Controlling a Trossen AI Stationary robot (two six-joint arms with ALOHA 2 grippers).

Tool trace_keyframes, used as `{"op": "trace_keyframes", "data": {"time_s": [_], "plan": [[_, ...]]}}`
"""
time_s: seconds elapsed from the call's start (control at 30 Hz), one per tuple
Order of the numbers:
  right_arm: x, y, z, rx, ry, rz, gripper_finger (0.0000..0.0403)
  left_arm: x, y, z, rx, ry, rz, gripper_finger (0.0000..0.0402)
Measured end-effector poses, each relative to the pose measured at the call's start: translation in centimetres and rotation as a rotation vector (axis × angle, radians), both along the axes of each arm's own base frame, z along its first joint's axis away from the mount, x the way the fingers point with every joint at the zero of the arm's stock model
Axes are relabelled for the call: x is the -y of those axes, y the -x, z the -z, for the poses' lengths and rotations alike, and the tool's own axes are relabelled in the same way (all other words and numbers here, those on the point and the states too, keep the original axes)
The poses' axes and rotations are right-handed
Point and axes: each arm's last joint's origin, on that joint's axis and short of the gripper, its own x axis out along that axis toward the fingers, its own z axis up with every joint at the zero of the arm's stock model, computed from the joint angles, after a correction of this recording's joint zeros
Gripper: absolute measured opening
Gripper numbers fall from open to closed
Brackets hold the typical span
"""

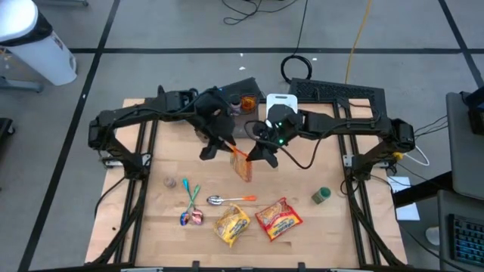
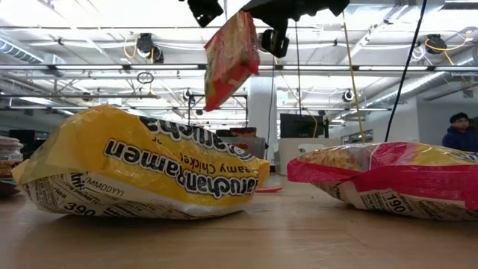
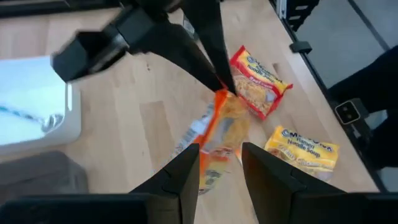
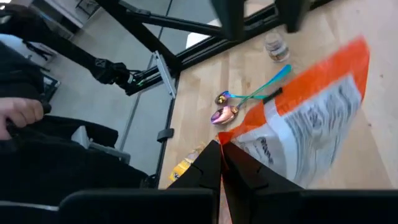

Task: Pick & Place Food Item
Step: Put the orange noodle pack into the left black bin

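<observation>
Fingers of my right gripper (image 4: 219,163) are clenched on a corner of the orange ramen packet (image 1: 243,165), which hangs in the air above the middle of the table (image 1: 325,234), long axis roughly vertical, drooping from the pinch. My left gripper (image 3: 219,163) sits just left of the packet, fingers parted and holding nothing; the packet lies straight ahead of them and a little below, so the left arm is close enough to take it, but the right has it. Low view confirms the packet (image 2: 230,58) is well clear of the wood. Below and nearer: a yellow ramen packet (image 1: 232,224) and a red ramen packet (image 1: 278,217) lying flat side by side, near centre. Left of those, a spoon (image 1: 219,200), teal-handled utensils (image 1: 190,196). A small green jar (image 1: 321,196) on the right. Far side: a white tray (image 1: 281,101); I cannot make out its contents. No obvious receiving container among the near items; my judgement is the packet goes down on bare wood.
</observation>
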Motion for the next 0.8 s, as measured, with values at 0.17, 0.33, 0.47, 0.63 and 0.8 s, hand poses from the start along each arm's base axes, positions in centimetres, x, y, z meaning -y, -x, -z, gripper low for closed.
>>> {"op": "trace_keyframes", "data": {"time_s": [0.17,0.33,0.47,0.63,0.8], "plan": [[-0.5,-0.2,-0.2,0.03,0.012,-0.025,0.0,0.1,-0.1,-0.1,0.023,-0.035,0.026,0.0127],[-0.7,-0.5,-0.8,0.101,0.019,-0.026,0.0,-0.1,-0.1,-0.1,0.025,-0.035,0.02,0.0127],[-0.6,-0.5,-0.9,0.109,0.036,0.001,0.0,-0.1,-0.1,-0.1,0.019,-0.021,0.006,0.0127],[-0.5,-0.6,-1.0,0.134,0.058,0.018,0.0,0.0,-0.1,-0.1,0.015,-0.005,0.011,0.0127],[-0.4,-0.7,-1.1,0.147,0.061,0.022,0.0,0.2,-0.1,-0.1,0.021,0.021,0.041,0.0127]]}}
